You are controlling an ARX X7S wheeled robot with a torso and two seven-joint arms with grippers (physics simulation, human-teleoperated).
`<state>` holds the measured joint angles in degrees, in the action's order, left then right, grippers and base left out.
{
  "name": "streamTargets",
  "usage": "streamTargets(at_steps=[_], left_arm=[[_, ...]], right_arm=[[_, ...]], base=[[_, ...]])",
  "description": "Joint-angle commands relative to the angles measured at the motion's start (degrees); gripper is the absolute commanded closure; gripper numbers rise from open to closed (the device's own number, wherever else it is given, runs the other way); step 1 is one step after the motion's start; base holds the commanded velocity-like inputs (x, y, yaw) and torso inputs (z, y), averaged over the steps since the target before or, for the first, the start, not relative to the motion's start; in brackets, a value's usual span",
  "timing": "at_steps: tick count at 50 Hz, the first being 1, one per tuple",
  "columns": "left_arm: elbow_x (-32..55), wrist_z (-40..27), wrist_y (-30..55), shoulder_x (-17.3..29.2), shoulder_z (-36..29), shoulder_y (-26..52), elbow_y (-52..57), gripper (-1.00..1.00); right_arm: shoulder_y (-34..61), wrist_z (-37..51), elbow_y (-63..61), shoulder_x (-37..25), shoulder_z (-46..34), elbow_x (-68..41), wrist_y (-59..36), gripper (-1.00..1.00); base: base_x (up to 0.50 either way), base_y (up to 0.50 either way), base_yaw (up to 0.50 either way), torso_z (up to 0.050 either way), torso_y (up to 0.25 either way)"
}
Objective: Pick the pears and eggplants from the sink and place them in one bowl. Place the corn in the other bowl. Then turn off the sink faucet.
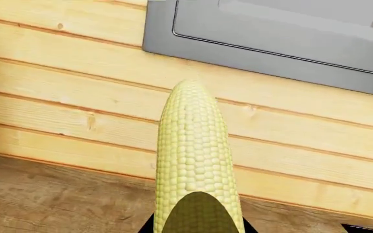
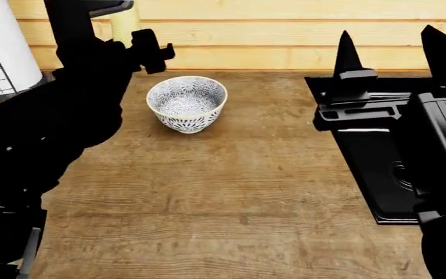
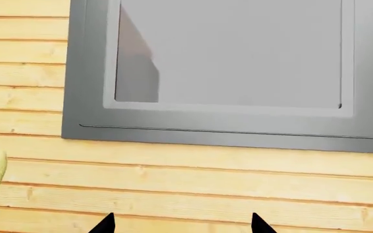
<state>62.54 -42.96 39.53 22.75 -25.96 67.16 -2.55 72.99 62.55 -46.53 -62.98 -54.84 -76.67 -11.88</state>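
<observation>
Pale yellow corn sits clamped in our left gripper, raised beside the blue-patterned bowl for dropping in; our right gripper hangs apart.

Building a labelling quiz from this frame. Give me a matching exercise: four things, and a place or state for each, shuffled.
Things:
1. corn
2. bowl
3. sink
4. right gripper

Places or states:
A. set into the counter at the right of the head view
B. held in the left gripper, pointing at the wooden wall
C. standing empty on the wooden counter
D. open, holding nothing, raised over the sink

Pairs: 1-B, 2-C, 3-A, 4-D
</observation>
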Motion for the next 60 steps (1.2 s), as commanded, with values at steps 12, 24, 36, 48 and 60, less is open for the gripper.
streamTargets(at_steps=[12, 24, 36, 48, 60], left_arm=[[-6.59, 23.78, -6.24, -17.25, -6.99, 21.15, -52.89, 1.00], [-9.80, 30.83, -10.70, -22.57, -8.27, 27.29, -72.35, 1.00], [-13.76, 30.97, -8.64, -22.72, -4.81, 23.97, -72.40, 1.00], [-4.41, 31.46, -9.62, -22.71, -15.66, 22.51, -72.39, 1.00], [0.45, 31.20, -10.62, -22.73, -21.17, 21.29, -72.38, 1.00]], right_arm=[[-7.24, -2.19, 2.28, -1.15, -0.94, 3.97, 5.82, -1.00], [-9.01, -2.50, 2.53, -1.18, -1.23, 4.93, 7.03, -1.00], [-10.34, -2.85, 2.92, -1.37, -1.36, 5.68, 7.96, -1.00], [-11.89, -3.49, 3.63, -1.40, -1.63, 6.38, 9.05, -1.00], [-12.81, -3.51, 3.61, -1.71, -1.61, 6.74, 9.71, -1.00]], base=[[0.00, 0.00, 0.00, 0.000, 0.001], [0.00, 0.00, 0.00, 0.000, 0.000], [0.00, 0.00, 0.00, 0.000, 0.001], [0.00, 0.00, 0.00, 0.000, 0.000], [0.00, 0.00, 0.00, 0.000, 0.001]])
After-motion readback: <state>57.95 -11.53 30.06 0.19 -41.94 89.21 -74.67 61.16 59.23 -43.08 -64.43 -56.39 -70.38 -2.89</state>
